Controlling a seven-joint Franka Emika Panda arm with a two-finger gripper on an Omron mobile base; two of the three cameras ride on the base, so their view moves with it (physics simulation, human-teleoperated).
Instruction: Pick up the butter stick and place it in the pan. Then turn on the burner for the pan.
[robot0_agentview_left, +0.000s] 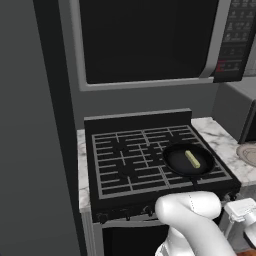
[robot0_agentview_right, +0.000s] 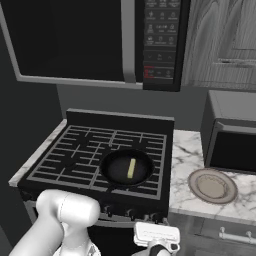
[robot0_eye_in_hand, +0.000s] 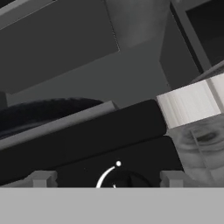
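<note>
The butter stick (robot0_agentview_left: 192, 159) (robot0_agentview_right: 131, 168), a small pale yellow-green bar, lies inside the black pan (robot0_agentview_left: 175, 162) (robot0_agentview_right: 116, 172) on the stove's front right burner. My gripper (robot0_eye_in_hand: 107, 179) hangs low in front of the stove's control panel, below the pan. It is open, with its two grey fingertips (robot0_eye_in_hand: 40, 178) wide apart on either side of a black burner knob (robot0_eye_in_hand: 129, 178) that has a white arc mark. Neither finger touches the knob. The pan's dark rim (robot0_eye_in_hand: 43, 109) shows above the stove's front edge in the hand view.
The black stove (robot0_agentview_left: 125, 155) sits between marble counter strips (robot0_agentview_right: 187, 165). A pale round plate (robot0_agentview_right: 212, 186) lies on the right counter, in front of a dark box appliance (robot0_agentview_right: 232, 135). A microwave (robot0_agentview_right: 90, 40) hangs over the stove. More knobs (robot0_agentview_right: 131, 214) line the front panel.
</note>
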